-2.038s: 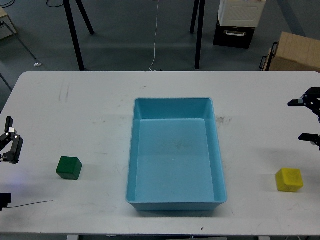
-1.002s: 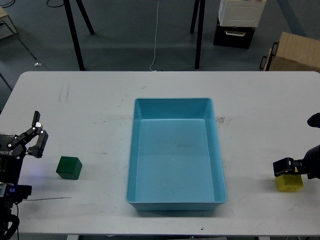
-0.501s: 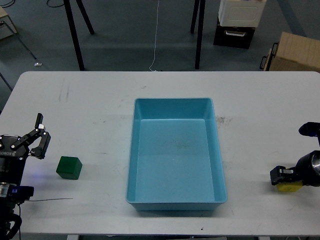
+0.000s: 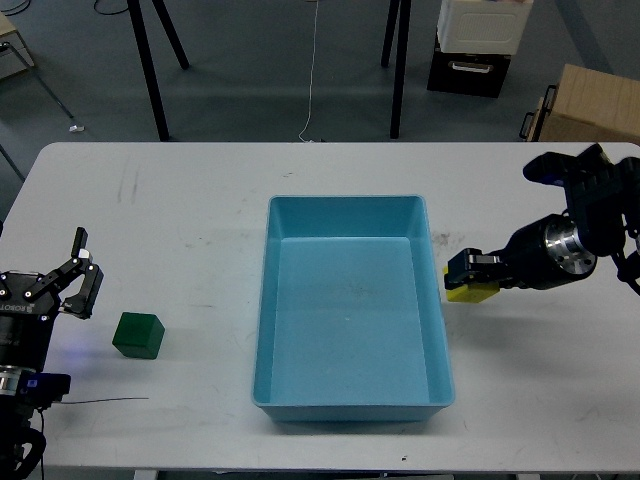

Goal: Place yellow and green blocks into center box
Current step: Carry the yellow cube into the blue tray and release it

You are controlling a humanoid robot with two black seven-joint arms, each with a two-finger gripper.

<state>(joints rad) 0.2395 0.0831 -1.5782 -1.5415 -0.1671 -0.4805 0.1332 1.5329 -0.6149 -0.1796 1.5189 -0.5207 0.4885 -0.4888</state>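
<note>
The blue center box (image 4: 347, 398) sits open in the middle of the white table. The green block (image 4: 138, 335) rests on the table at the left. My left gripper (image 4: 78, 275) is open, just up and left of the green block, not touching it. My right gripper (image 4: 468, 272) is shut on the yellow block (image 4: 471, 291) and holds it above the table, right beside the box's right wall. Only the block's lower part shows under the fingers.
A cardboard box (image 4: 590, 105) and a white and black case (image 4: 478, 40) stand on the floor behind the table. Black stand legs (image 4: 150, 75) are at the back. A thin cable (image 4: 100, 400) lies near the front left edge.
My right gripper has lifted the yellow block from the front right of the table and carried it left and up to the box's right wall. The left arm has hardly moved.
</note>
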